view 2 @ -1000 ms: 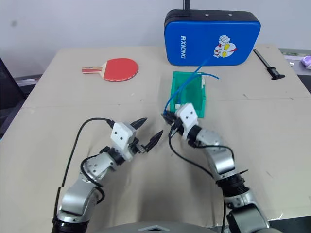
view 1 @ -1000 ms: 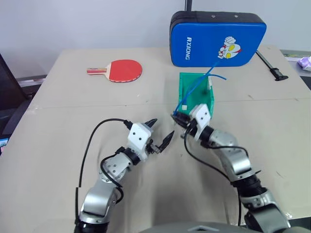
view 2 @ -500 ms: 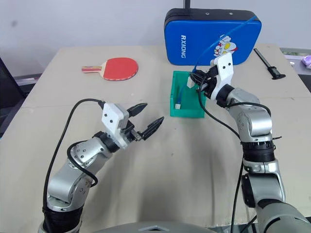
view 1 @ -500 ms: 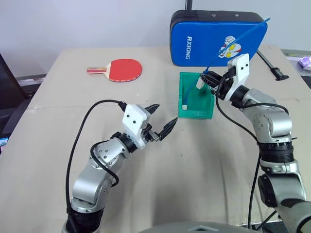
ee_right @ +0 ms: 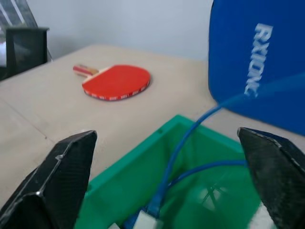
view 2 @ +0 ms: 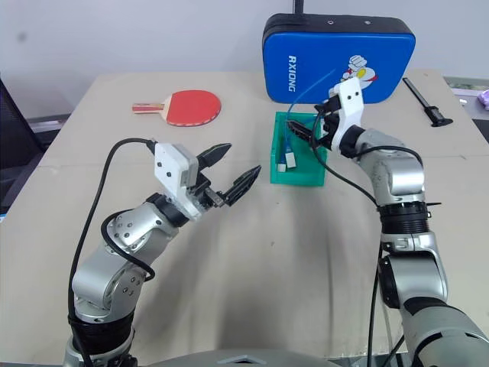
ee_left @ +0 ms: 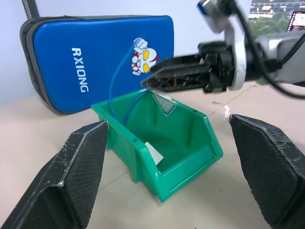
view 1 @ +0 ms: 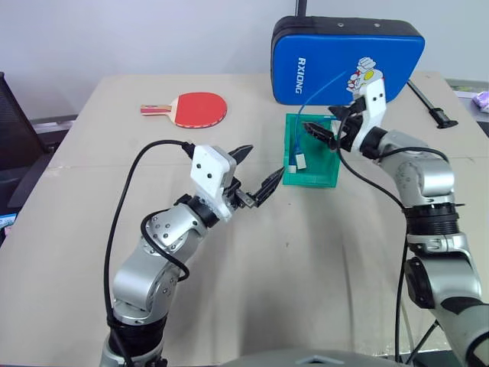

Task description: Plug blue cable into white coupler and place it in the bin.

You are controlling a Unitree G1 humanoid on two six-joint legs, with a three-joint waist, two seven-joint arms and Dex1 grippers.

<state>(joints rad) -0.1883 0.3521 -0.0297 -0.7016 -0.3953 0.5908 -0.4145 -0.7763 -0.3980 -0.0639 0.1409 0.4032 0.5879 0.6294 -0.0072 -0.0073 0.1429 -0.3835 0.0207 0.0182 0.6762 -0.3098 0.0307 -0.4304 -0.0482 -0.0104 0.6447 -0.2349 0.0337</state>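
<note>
The blue cable (view 1: 299, 116) lies loose in the green bin (view 1: 309, 180), its plug end down in the white coupler (view 1: 300, 161) on the bin's floor and its free end arching up over the rim. My right gripper (view 1: 327, 128) hovers just above the bin's far right side, open, its jaws wide apart on either side of the cable (ee_right: 180, 145) without touching it. My left gripper (view 1: 262, 168) hangs open and empty just left of the bin, pointing at it. In the left wrist view the coupler (ee_left: 155, 152) rests against the bin's inner wall.
A big blue padded case (view 1: 344, 57) with a cartoon stands right behind the bin. A red table-tennis paddle (view 1: 195, 108) lies at the back left. A black tool (view 1: 432, 107) lies at the far right edge of the tan table (view 1: 321, 267).
My right gripper carried the cable from the bin's front up over the bin, then opened and let it go; cable and coupler now rest in the bin. The left arm rose.
</note>
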